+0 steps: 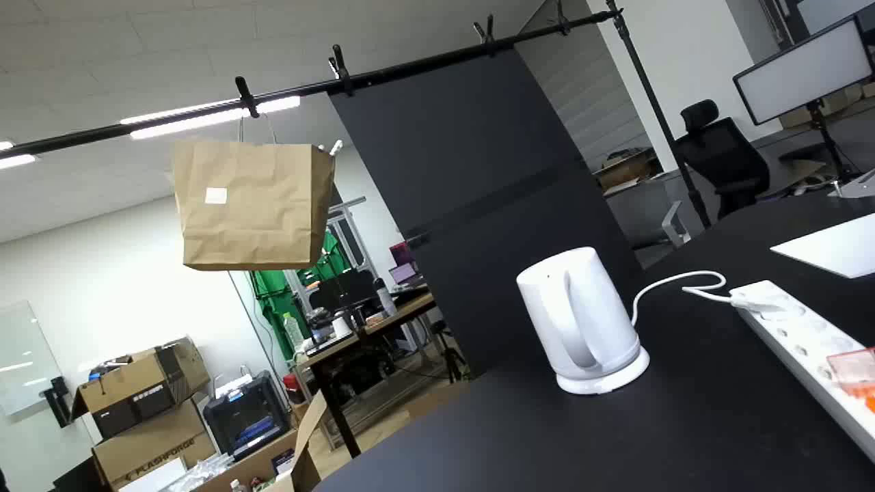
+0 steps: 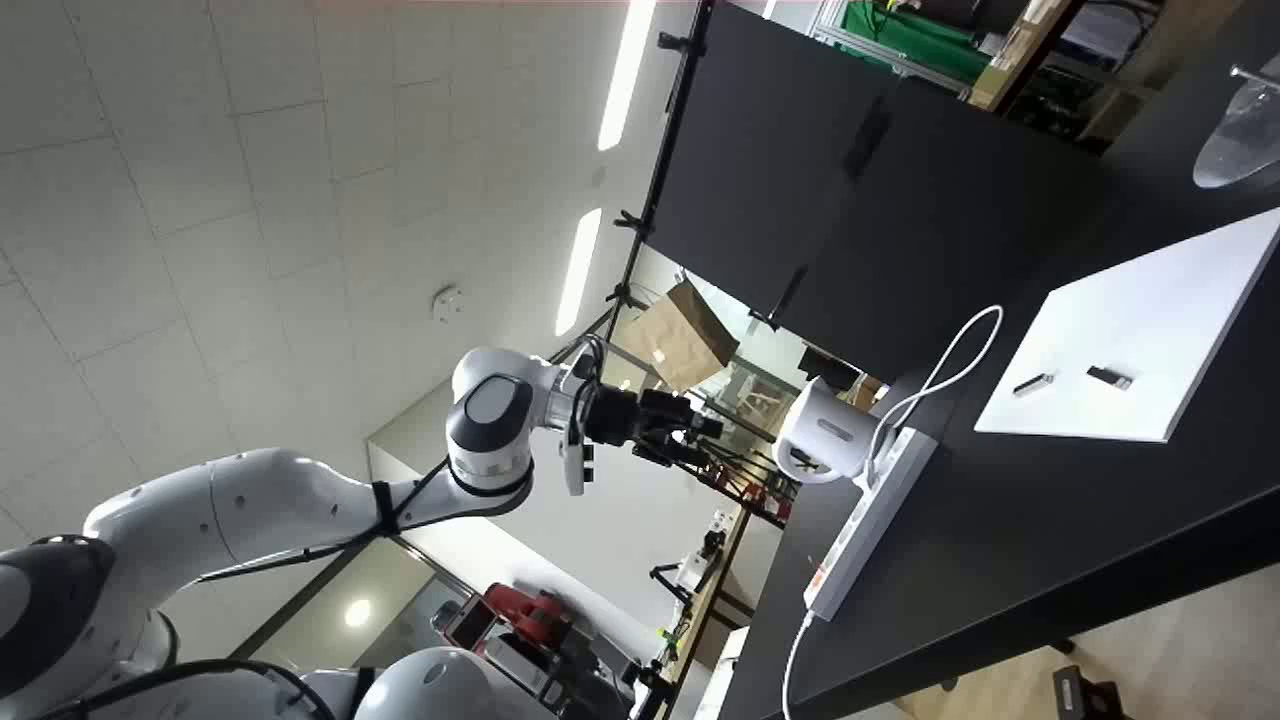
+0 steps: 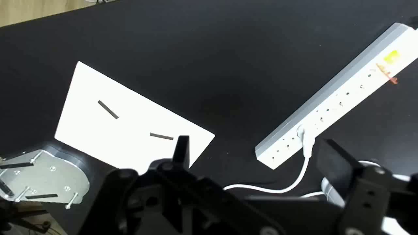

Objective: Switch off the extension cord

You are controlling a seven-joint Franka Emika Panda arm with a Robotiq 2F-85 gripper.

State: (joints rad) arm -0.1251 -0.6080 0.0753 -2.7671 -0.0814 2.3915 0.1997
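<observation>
The extension cord is a long white power strip lying on the black table. It shows in both exterior views (image 1: 796,348) (image 2: 865,540) and on the right of the wrist view (image 3: 333,104). A reddish-orange switch area (image 1: 854,372) sits near one end; in the wrist view it has a bright yellow patch (image 3: 392,57). A white plug (image 3: 307,142) sits in a socket near the opposite end. My gripper (image 3: 259,154) is open and empty, fingers wide apart. In an exterior view the gripper (image 2: 688,432) is in the air, away from the strip; it touches nothing.
A white kettle (image 1: 581,321) stands beside the strip's plugged end, its thin cord (image 1: 673,277) looping to the plug. A flat white sheet (image 3: 130,120) with two dark slots or pieces lies nearby. A clear plate with screws (image 3: 49,181) lies past it.
</observation>
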